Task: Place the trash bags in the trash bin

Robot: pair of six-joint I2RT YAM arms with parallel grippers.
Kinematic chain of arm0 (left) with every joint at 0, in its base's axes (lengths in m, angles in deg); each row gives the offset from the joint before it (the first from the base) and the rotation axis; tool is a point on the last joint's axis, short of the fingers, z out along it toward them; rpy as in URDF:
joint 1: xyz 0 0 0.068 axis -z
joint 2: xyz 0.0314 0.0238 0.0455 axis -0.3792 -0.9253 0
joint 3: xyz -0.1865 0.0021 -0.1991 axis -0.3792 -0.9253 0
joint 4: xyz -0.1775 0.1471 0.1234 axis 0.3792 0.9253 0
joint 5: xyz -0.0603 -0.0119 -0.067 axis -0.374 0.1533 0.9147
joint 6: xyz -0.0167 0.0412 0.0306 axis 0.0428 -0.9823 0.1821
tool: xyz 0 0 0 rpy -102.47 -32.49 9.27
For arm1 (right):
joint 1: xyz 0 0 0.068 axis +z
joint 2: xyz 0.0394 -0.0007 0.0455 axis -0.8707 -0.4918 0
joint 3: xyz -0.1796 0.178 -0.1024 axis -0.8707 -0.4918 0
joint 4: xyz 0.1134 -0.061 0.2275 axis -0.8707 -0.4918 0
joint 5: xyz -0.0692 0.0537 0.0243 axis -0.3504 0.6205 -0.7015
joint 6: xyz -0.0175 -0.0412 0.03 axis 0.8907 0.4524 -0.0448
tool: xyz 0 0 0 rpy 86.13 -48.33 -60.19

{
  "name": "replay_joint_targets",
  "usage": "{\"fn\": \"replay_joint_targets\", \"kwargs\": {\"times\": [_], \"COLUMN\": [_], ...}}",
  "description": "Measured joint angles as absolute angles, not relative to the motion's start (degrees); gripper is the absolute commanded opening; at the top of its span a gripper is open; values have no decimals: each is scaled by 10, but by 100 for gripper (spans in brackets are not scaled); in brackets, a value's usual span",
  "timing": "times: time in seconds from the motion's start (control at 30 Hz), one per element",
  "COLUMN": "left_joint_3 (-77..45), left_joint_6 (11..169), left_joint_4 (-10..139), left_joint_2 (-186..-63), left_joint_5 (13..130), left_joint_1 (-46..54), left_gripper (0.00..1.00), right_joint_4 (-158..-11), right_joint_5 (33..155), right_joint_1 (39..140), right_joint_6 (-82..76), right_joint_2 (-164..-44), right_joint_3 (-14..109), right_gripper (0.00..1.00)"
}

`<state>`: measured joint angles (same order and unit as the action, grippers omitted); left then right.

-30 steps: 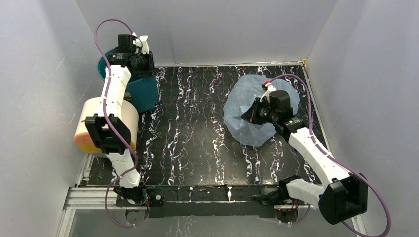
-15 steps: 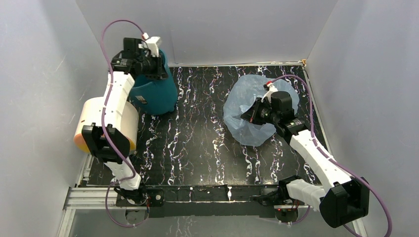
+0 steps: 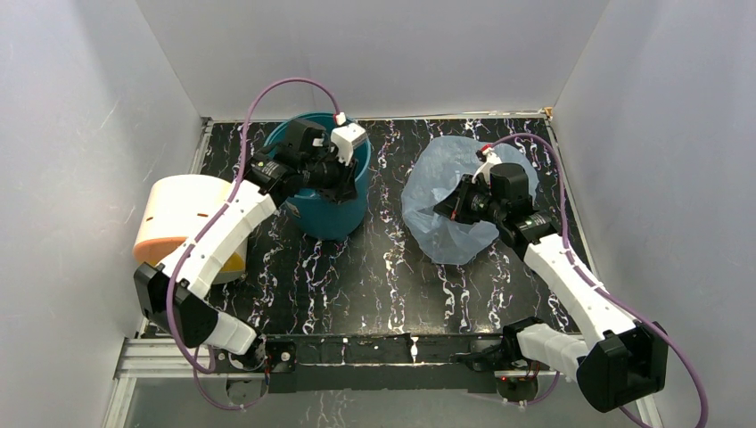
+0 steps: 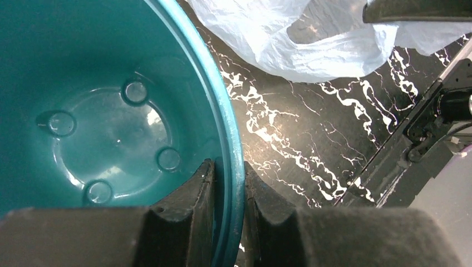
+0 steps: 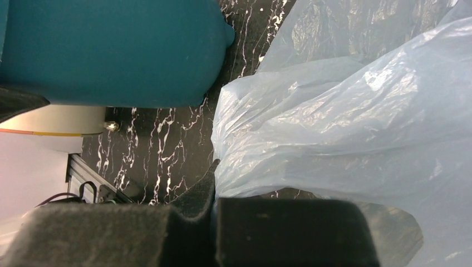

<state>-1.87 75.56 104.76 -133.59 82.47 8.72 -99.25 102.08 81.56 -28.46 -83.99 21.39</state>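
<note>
No legible text or labels

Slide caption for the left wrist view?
Left gripper clamped on the rim of the empty teal trash bin, light-blue trash bag beyond over the black marbled table.

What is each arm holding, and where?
Left gripper grips the trash bin by its rim, fingers astride the wall; right gripper pinches the trash bag by a fold.

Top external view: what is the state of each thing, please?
Teal round plastic bin: empty.
Thin light-blue translucent plastic bag: held up over table, outside bin.
Left gripper: shut on bin rim.
Right gripper: shut on bag.
Cream cylinder with orange end: lying on its side.
</note>
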Motion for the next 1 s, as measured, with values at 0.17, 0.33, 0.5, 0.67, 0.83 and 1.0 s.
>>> {"fn": "replay_joint_targets", "kwargs": {"times": [0.17,0.33,0.5,0.67,0.83,1.0], "left_joint_3": [-31,-26,-32,-64,-90,-99], "left_joint_6": [748,736,741,766,797,823], "left_joint_4": [1051,1068,1072,1061,1021,978], "left_joint_2": [-1319,-1319,-1315,-1290,-1240,-1191], "left_joint_5": [844,851,855,847,822,821], "left_joint_1": [94,114,118,120,120,120], "left_gripper": [0,6,51,71,83,86], "right_joint_4": [-992,-992,-1002,-1004,-1004,-1004], "right_joint_5": [1031,1045,1050,1064,1085,1106], "right_joint_1": [816,816,816,816,816,816], "right_joint_6": [-288,-291,-290,-276,-248,-220], "right_joint_2": [-841,-862,-885,-880,-849,-812], "right_joint_3": [224,237,256,261,261,261], "right_gripper": [0,0,0,0,0,0]}}
